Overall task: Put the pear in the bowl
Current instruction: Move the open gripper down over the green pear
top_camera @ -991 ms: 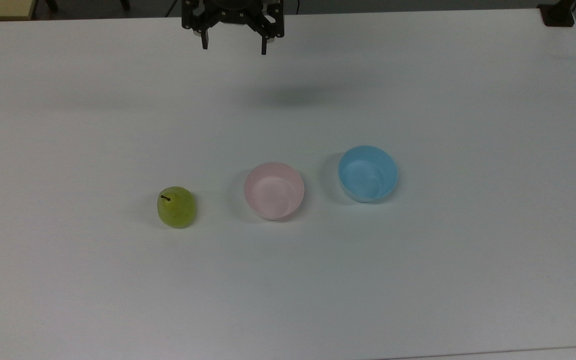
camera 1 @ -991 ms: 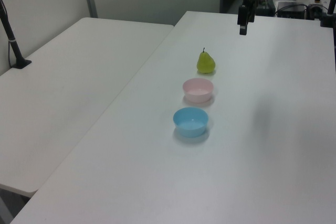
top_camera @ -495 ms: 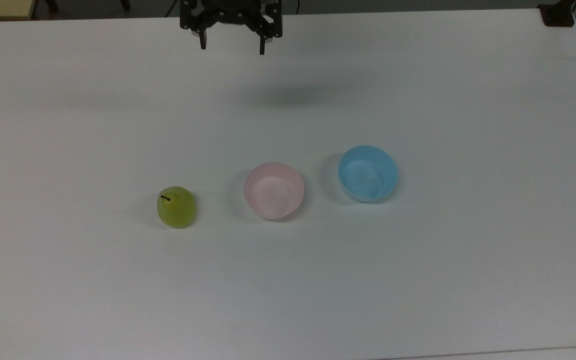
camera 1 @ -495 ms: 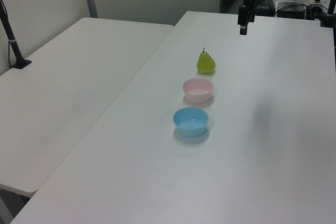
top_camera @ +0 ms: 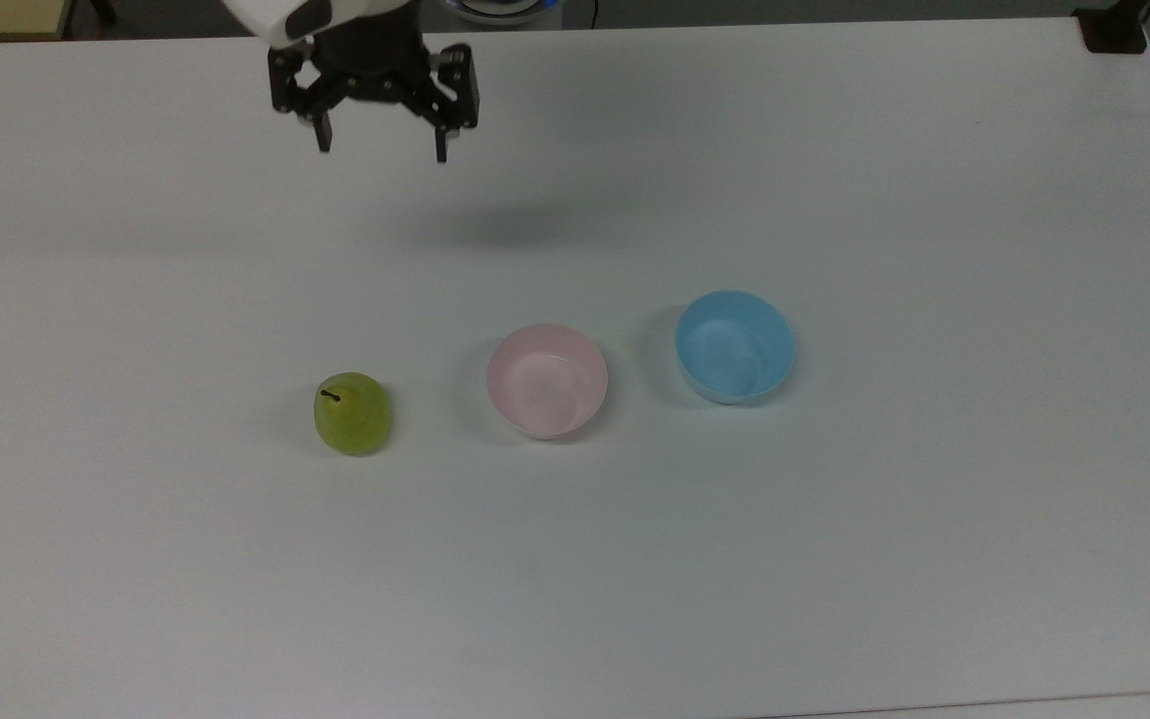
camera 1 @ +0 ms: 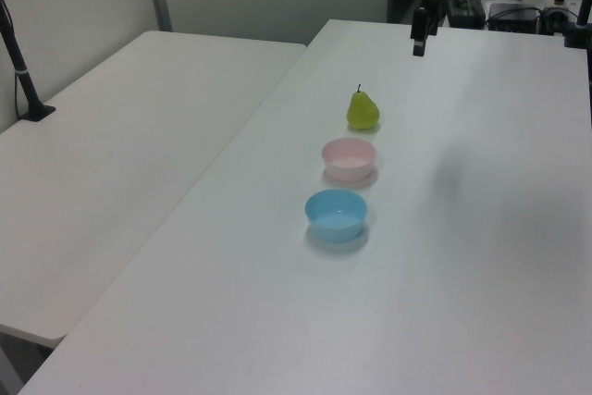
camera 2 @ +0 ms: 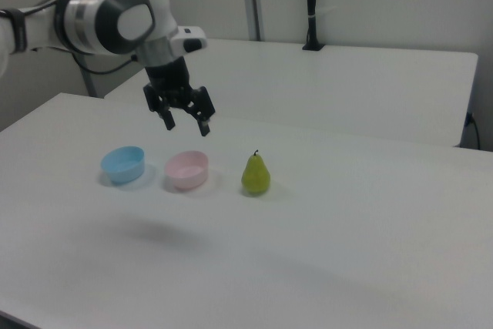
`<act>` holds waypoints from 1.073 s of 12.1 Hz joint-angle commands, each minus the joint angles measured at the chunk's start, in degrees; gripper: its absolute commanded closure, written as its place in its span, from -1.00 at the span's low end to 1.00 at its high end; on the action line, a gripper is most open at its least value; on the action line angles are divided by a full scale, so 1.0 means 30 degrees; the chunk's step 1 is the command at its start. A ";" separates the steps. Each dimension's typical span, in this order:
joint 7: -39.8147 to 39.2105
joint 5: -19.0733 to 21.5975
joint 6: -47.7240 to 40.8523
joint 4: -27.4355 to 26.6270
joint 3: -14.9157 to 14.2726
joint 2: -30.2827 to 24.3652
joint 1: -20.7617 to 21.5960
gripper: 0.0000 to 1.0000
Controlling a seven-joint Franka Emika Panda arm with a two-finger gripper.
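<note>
Two bowls: pink bowl [top_camera: 546, 380], blue bowl [top_camera: 735, 346]; one pear [top_camera: 352, 413]; end effector [top_camera: 381, 148] spread.

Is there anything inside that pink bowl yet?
No. The pink bowl holds nothing; its bare inside shows from above. The pear stands on the table beside it, apart. What lies beneath the bowl is covered.

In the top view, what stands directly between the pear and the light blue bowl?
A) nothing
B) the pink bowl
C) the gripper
B: the pink bowl sits in the row on the table, with the pear at the top view's left and the light blue bowl at its right.
</note>
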 commanded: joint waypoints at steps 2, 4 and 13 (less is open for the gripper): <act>-0.0774 -0.0094 0.2683 0.1030 -0.0098 0.2587 -0.0645 -1.00; -0.0746 -0.0855 0.3975 0.1147 -0.0098 0.3642 -0.0763 -1.00; -0.0628 -0.1883 1.0040 0.1558 -0.0098 0.7804 -0.1262 -1.00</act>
